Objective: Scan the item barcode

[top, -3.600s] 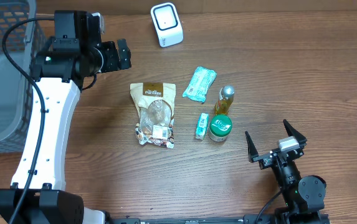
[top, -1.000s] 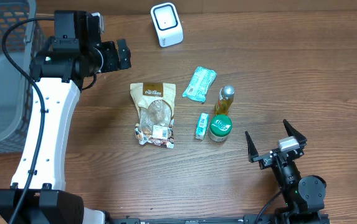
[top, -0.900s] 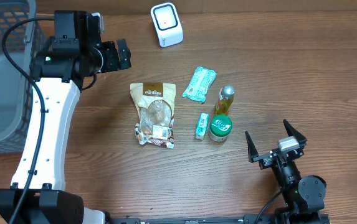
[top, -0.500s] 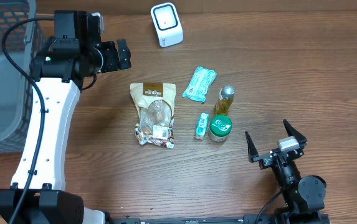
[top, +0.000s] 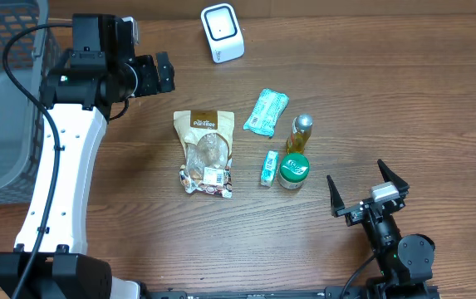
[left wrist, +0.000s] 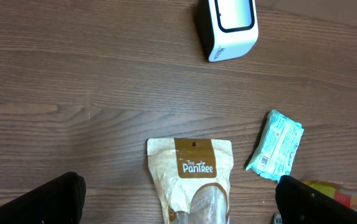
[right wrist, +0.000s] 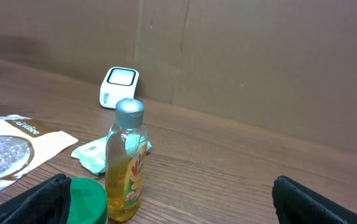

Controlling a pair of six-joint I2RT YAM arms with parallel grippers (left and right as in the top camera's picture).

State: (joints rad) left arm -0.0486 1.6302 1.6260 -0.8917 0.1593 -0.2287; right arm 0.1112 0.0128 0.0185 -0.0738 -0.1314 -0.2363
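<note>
Noted left gripper [top: 169, 73], right gripper [top: 355, 170] spread wide, empty. Could topple upright yellow plastic bottle [right wrist: 127, 168] just ahead of right gripper by reaching low.

White left arm [top: 73, 158], black fingers [top: 165, 73]

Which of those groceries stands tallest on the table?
The yellow bottle with the silver cap: it stands upright, rising over the green-lidded tub beside it; the brown pouch and teal packet lie flat.
</note>
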